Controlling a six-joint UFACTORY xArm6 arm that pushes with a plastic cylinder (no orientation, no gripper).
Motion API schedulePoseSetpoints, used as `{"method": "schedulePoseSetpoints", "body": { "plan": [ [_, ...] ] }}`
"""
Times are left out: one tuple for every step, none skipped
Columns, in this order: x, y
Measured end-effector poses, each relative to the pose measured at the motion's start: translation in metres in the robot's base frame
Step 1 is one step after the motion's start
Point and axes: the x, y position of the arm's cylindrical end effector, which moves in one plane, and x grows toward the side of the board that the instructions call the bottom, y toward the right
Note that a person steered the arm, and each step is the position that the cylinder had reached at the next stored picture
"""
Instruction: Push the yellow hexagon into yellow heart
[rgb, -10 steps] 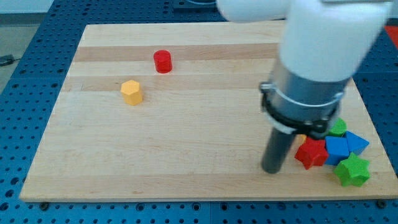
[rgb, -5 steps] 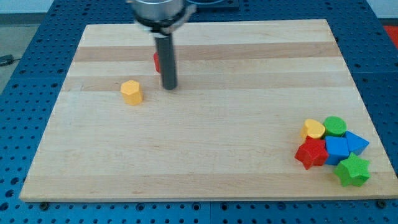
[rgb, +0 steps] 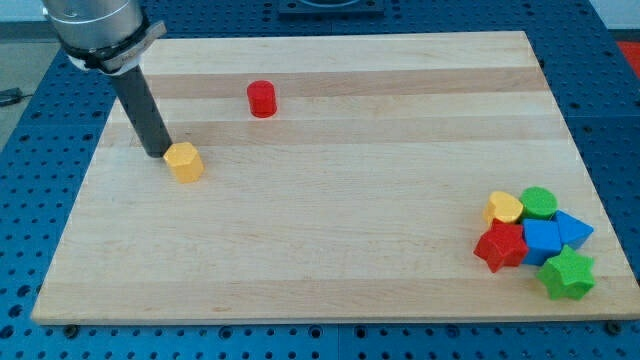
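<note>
The yellow hexagon (rgb: 184, 161) lies on the wooden board at the view's left. My tip (rgb: 156, 153) stands just to the upper left of it, touching or nearly touching its side. The yellow heart (rgb: 504, 208) lies far off at the view's lower right, at the upper left of a cluster of blocks.
A red cylinder (rgb: 262, 98) stands alone near the view's top, right of the rod. The cluster at lower right holds a green cylinder (rgb: 539, 202), a red star (rgb: 501, 247), a blue cube (rgb: 541, 240), a blue triangle (rgb: 574, 229) and a green star (rgb: 567, 274).
The rod swept from the lower right cluster across to the board's left. The yellow hexagon has shifted down and to the left, from left of the rod to beside my tip.
</note>
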Motion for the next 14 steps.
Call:
{"method": "schedulePoseSetpoints", "body": {
  "plan": [
    [0.027, 0.051],
    [0.032, 0.119],
    [0.032, 0.184],
    [0.049, 0.209],
    [0.059, 0.205],
    [0.042, 0.207],
    [0.000, 0.178],
    [0.022, 0.146],
    [0.058, 0.144],
    [0.078, 0.144],
    [0.091, 0.152],
    [0.091, 0.193],
    [0.088, 0.246],
    [0.086, 0.298]
  ]
}}
